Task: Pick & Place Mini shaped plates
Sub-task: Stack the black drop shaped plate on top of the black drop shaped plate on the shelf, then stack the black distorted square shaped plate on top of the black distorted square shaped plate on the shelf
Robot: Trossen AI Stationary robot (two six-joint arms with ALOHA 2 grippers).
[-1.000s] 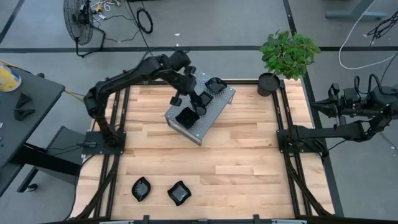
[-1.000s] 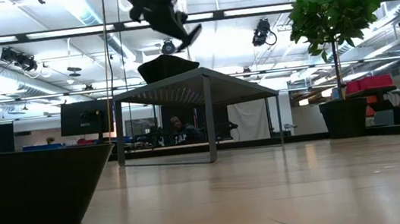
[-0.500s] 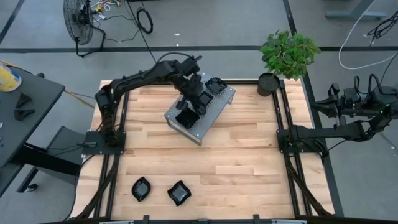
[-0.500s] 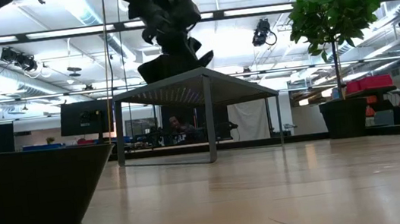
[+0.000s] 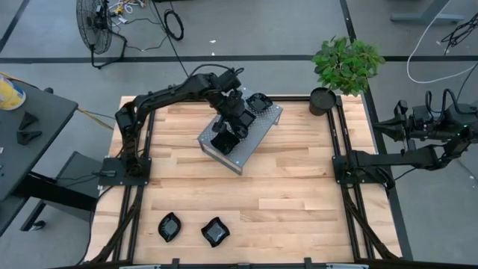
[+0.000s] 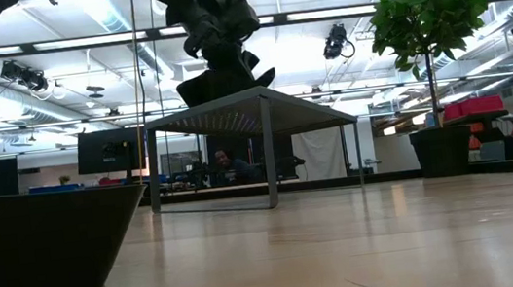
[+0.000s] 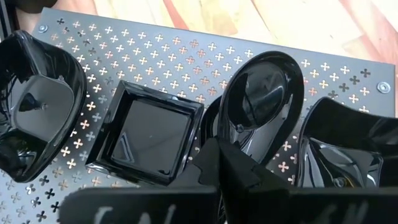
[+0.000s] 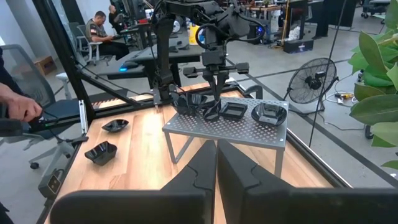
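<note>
Left gripper (image 5: 226,128) sits over the perforated grey metal stand (image 5: 250,146) in the upper centre of the high view, fingers pressed together. In the left wrist view the closed fingertips (image 7: 217,163) lie at the narrow end of a teardrop plate (image 7: 264,99); whether they pinch its rim cannot be told.

Mini shaped plates on the stand, left wrist view: square plate (image 7: 148,132) at centre, touching the teardrop plate; a wavy-rimmed plate (image 7: 34,102) at the left edge; another dish (image 7: 339,149) at the right edge. The wavy-rimmed plate (image 5: 258,103) sits toward the stand's upper end in the high view.

Two further plates rest on the wooden table (image 5: 299,194) at lower left of the high view: one (image 5: 169,226) just beside the other (image 5: 215,232), apart, well away from the stand.

Right gripper (image 8: 216,163) is closed and empty, parked off the table's right edge. Potted plant (image 5: 345,66) at the upper right corner.
</note>
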